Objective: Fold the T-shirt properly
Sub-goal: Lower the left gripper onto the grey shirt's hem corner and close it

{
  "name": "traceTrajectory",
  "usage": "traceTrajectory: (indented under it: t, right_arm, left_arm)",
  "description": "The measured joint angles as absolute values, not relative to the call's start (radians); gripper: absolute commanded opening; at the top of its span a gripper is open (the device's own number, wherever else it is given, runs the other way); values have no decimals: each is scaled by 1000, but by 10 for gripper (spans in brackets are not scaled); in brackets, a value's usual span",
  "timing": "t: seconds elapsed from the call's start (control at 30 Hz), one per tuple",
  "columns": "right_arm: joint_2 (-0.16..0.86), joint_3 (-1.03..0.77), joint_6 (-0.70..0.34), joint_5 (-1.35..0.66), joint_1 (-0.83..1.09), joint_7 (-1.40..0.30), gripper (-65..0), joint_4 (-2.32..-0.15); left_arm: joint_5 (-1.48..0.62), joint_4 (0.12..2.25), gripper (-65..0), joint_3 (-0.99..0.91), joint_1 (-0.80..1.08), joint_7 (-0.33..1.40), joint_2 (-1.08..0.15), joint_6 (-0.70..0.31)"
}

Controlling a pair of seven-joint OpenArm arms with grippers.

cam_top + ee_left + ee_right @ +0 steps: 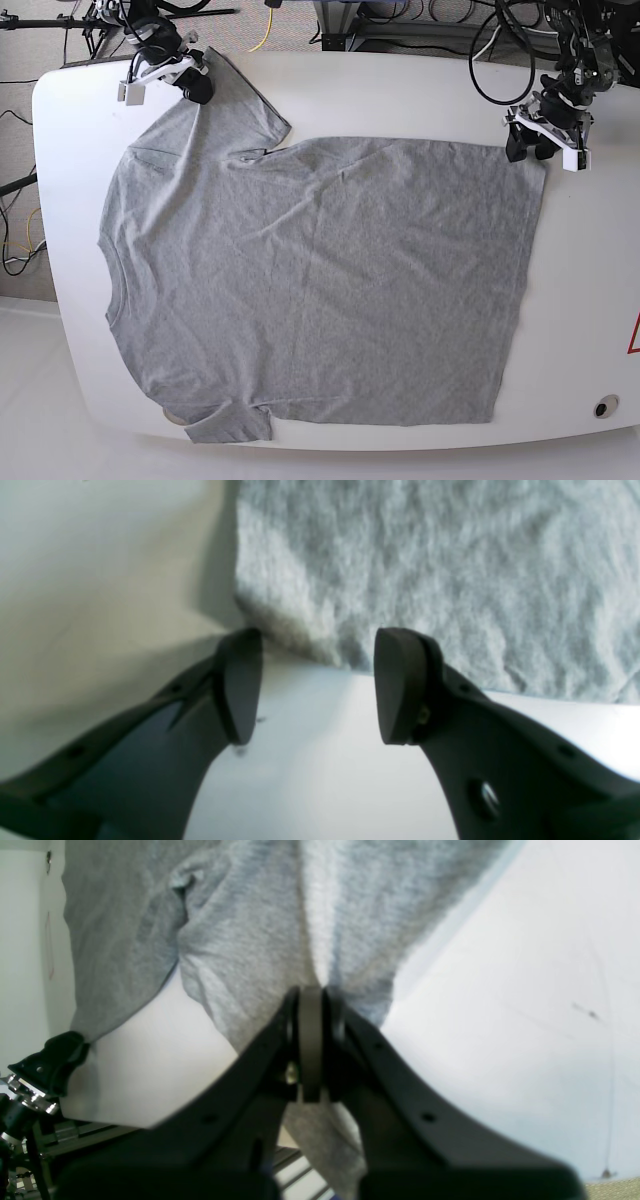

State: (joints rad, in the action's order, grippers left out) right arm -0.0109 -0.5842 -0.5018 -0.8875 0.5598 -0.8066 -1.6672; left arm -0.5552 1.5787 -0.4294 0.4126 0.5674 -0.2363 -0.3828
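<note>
Base view: heather-grey short-sleeved cotton T-shirt [320,280] spread flat across the white rounded worktop [60,120], collar toward this view's left edge, hem to the right.
Right claw [312,1005]: black jaws pinched tight on a bunched fold of grey sleeve, at the far-left corner in the base view.
Left claw [317,680]: black jaws parted, nothing between them, hovering right at the shirt's hem corner on the far right.
Sleeves: near one lies flat and free on the worktop's front edge.
</note>
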Motion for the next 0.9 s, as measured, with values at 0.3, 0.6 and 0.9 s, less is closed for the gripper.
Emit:
traceTrajectory:
  t: [0.3, 0.6, 0.9]
  right_arm:
    - [-11, -584, -502, -887, 559, -805, -647, -1667]
    - [-11, -585, -502, -887, 560, -805, -650, -1667]
    - [-11, -585, -502, -887, 558, -805, -650, -1667]
  left_arm:
    - [-556, 1596, -299, -443, 412, 613, -236, -390]
    - [-562, 1590, -237, -463, 415, 609, -238, -395]
    - [-558, 1583, -459, -460, 410, 612, -239, -402]
